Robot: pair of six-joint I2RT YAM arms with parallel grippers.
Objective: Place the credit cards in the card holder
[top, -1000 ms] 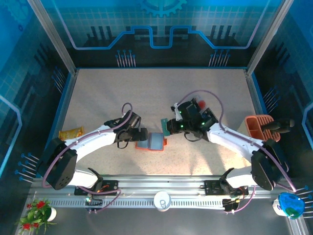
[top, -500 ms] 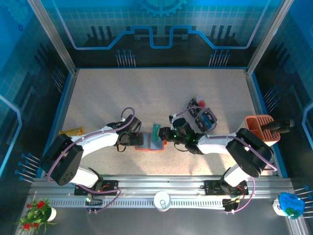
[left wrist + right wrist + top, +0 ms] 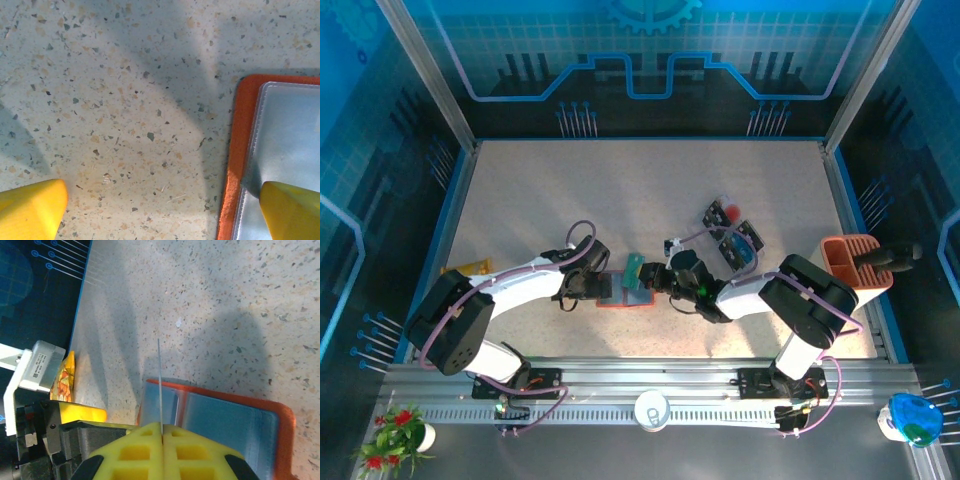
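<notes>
The card holder (image 3: 638, 296) lies open on the table, red-orange with grey-blue pockets. My left gripper (image 3: 599, 287) is open at its left edge. In the left wrist view one yellow fingertip (image 3: 292, 207) rests on the card holder's pocket (image 3: 287, 130) and the other is on bare table. My right gripper (image 3: 648, 277) is shut on a teal credit card (image 3: 634, 268), held above the holder. In the right wrist view that card (image 3: 159, 385) shows edge-on, over the left pocket of the holder (image 3: 225, 415). Other credit cards (image 3: 732, 215) lie on the table to the right.
A terracotta slotted bin (image 3: 855, 258) with a dark object in it stands at the right edge. A yellow snack packet (image 3: 466, 270) lies at the left. A paper cup (image 3: 651, 408) sits on the front rail.
My right gripper has carried the teal card slightly left and down, over the holder. My left gripper has moved slightly down at the holder's left edge.
</notes>
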